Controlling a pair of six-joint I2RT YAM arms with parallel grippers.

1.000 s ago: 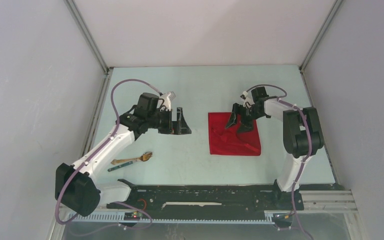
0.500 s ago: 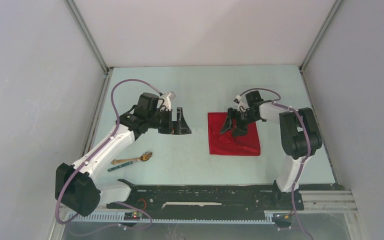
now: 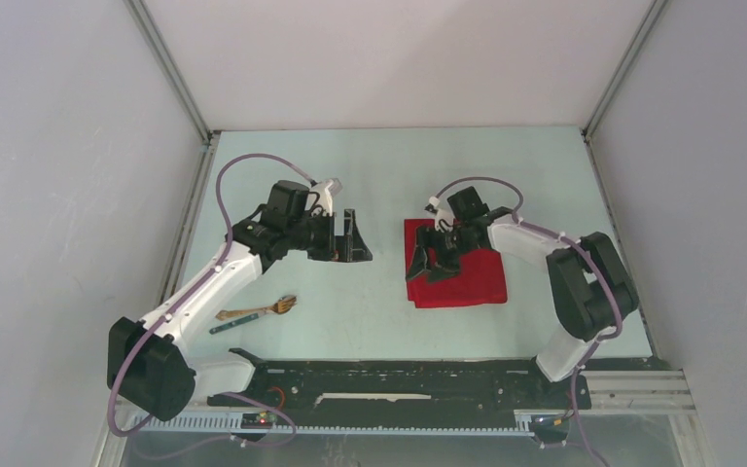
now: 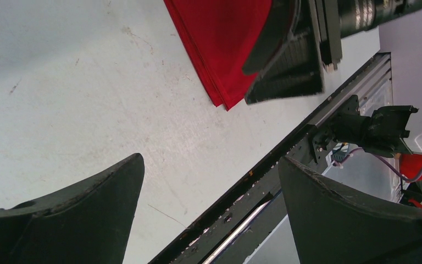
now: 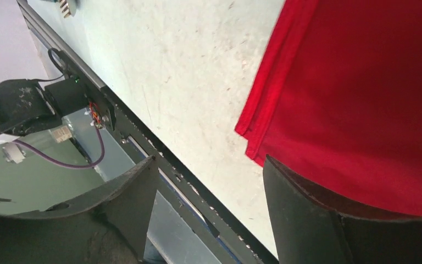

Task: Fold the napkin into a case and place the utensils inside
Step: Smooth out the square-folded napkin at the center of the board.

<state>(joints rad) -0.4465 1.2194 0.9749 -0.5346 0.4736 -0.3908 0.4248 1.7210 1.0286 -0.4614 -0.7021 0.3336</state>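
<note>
**Clerk:** State of the right claw (image 3: 429, 263)?

**Inspector:** Its jaws stood spread, with nothing pinched between them. It was low over the near left corner of the napkin (image 3: 472, 277). In the right wrist view the right claw (image 5: 209, 160) had one finger over the red cloth and the other over bare table (image 5: 198, 66). The corner of the napkin (image 5: 362, 71) lay in the gap between them. Whether a fingertip touched the cloth could not be determined.

**Clerk:** And the napkin's condition?

**Inspector:** It lay flat on the table (image 3: 379, 175), folded. Stacked layers showed along the edge nearest the claw. Most of the cloth extended away from the right claw, toward that arm's own side.

**Clerk:** The left claw (image 3: 358, 236)?

**Inspector:** It was spread wide and held nothing. In the left wrist view the left claw (image 4: 210, 162) had only bare table (image 4: 88, 82) between its fingers. The napkin (image 4: 220, 38) was ahead of it and apart from it, with the right claw's fingers at the cloth's corner.

**Clerk:** The utensils?

**Inspector:** Both lay on the table well behind the left claw, toward the near edge and beside that arm. The wooden fork (image 3: 258, 311) and the teal stick (image 3: 233, 326) lay side by side, close together. Both were well apart from the right claw and the napkin.
</note>
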